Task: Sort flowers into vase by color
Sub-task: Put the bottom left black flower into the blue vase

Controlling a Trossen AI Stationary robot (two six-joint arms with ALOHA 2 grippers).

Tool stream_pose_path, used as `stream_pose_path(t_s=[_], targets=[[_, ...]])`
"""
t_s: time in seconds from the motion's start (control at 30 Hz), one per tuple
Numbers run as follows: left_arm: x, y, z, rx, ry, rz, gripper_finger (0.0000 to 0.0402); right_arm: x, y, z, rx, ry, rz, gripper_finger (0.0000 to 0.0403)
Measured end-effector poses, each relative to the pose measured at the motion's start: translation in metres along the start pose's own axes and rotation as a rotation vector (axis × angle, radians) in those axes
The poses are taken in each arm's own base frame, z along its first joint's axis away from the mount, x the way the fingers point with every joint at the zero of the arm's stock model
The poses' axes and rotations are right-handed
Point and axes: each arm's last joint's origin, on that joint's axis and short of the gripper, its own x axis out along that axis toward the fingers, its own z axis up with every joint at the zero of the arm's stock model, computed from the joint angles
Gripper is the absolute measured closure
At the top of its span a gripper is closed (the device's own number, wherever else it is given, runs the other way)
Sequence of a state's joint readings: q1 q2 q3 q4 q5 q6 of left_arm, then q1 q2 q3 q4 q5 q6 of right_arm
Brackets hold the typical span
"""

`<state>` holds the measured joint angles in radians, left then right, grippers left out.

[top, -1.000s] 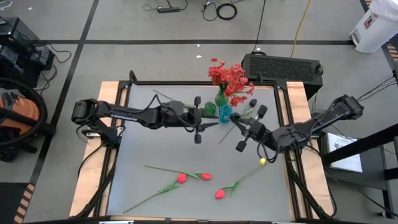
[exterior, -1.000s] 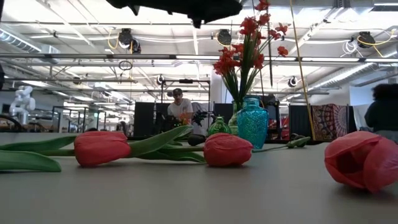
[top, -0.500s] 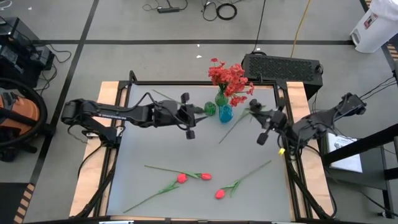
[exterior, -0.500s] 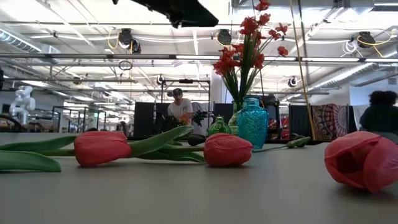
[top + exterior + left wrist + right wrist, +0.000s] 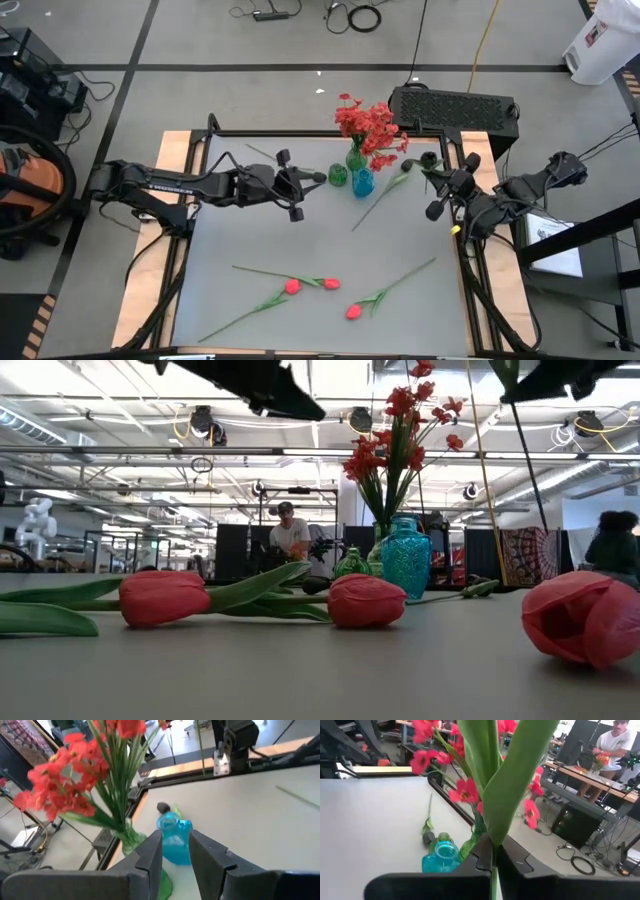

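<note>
On the grey table (image 5: 230,240) the sorting is only partly done. The big bunch of red clustered blossoms (image 5: 368,128) already stands in the green vase (image 5: 355,158) at the far edge, with the blue vase (image 5: 362,183) just beside it and seemingly empty, and a small round green vase (image 5: 338,175) next to that.

Plenty is left: three pinkish-red tulips (image 5: 292,286) lie loose near the front edge, and a dark-budded stem (image 5: 385,190) lies beside the vases.

Right claw (image 5: 446,185), off at the right edge, is clamped on a green tulip stem (image 5: 492,780), so that flower looks next to go in. Left claw (image 5: 290,186) hovers left of the vases, fingers apart, carrying nothing.
</note>
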<state>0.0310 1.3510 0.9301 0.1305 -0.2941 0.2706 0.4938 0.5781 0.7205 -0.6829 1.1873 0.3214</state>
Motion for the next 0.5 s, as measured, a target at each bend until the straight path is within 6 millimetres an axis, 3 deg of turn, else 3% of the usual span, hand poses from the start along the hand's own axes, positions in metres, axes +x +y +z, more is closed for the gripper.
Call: stream_pose_path(t_s=[0.27, 0.5], targets=[[-0.019, 0.011, -0.019, -0.036, 0.007, 0.041, 0.0299, 0.002, -0.006, -0.033, 0.087, -0.061, -0.013, 0.0402], [-0.036, 0.017, -0.033, -0.075, 0.010, 0.102, 0.0299, 0.009, 0.005, -0.053, 0.132, -0.187, 0.074, 0.0402]])
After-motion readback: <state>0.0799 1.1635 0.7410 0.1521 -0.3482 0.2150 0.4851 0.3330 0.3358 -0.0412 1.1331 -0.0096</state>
